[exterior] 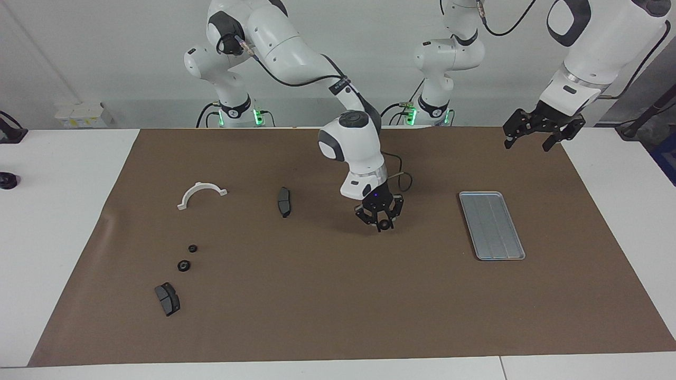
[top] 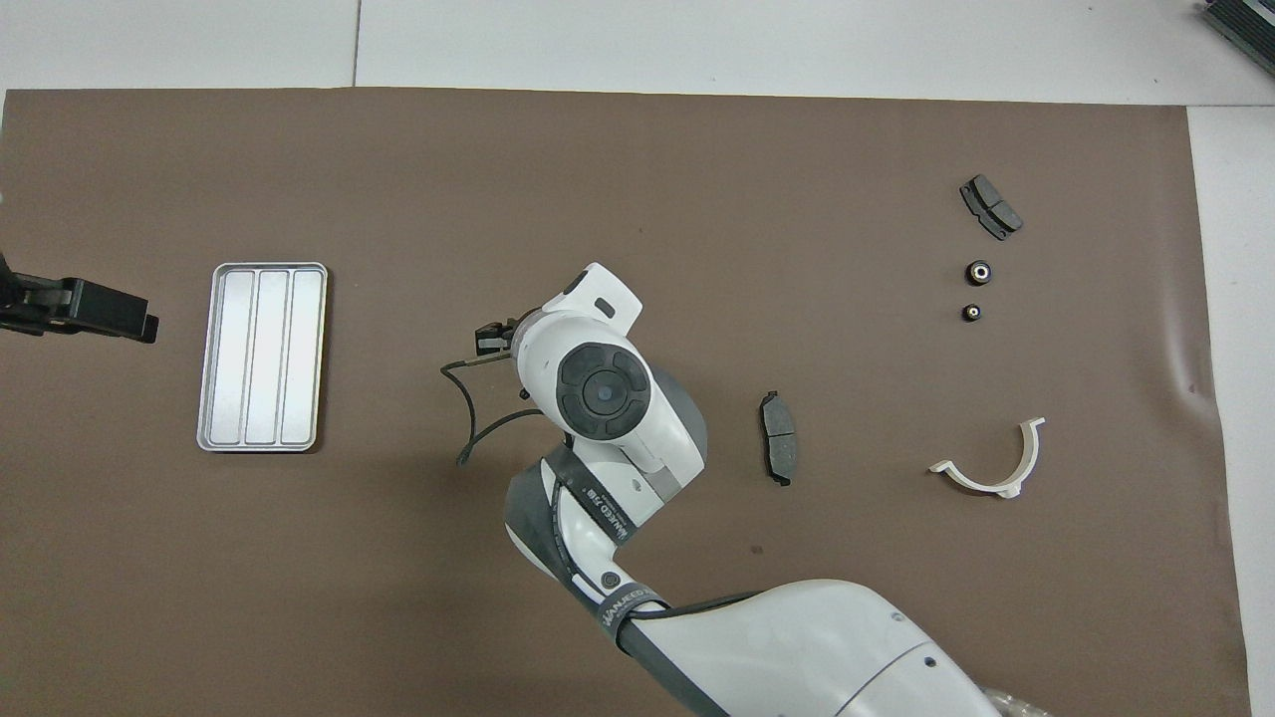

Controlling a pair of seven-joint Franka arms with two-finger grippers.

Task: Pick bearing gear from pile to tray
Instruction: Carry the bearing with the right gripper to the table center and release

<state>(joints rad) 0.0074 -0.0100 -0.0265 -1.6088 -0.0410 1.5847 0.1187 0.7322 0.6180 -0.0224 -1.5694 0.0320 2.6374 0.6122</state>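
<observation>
My right gripper (exterior: pixel 383 225) hangs over the middle of the brown mat, shut on a small black round bearing gear (exterior: pixel 385 224) held just above the mat. In the overhead view the right wrist (top: pixel 598 388) hides the gear. Two more black bearing gears (exterior: pixel 193 248) (exterior: pixel 183 265) lie on the mat toward the right arm's end; they also show in the overhead view (top: pixel 980 271) (top: pixel 971 313). The silver-grey grooved tray (exterior: pixel 491 226) (top: pixel 263 357) lies toward the left arm's end, with nothing in it. My left gripper (exterior: pixel 528 141) (top: pixel 139 321) waits open, raised beside the tray's end of the table.
A dark brake pad (exterior: pixel 284 201) (top: pixel 778 436) lies near the right gripper. A second brake pad (exterior: pixel 167 298) (top: pixel 990 206) lies farther from the robots than the loose gears. A white curved bracket (exterior: pixel 200 194) (top: pixel 996 468) lies nearer to the robots than the gears.
</observation>
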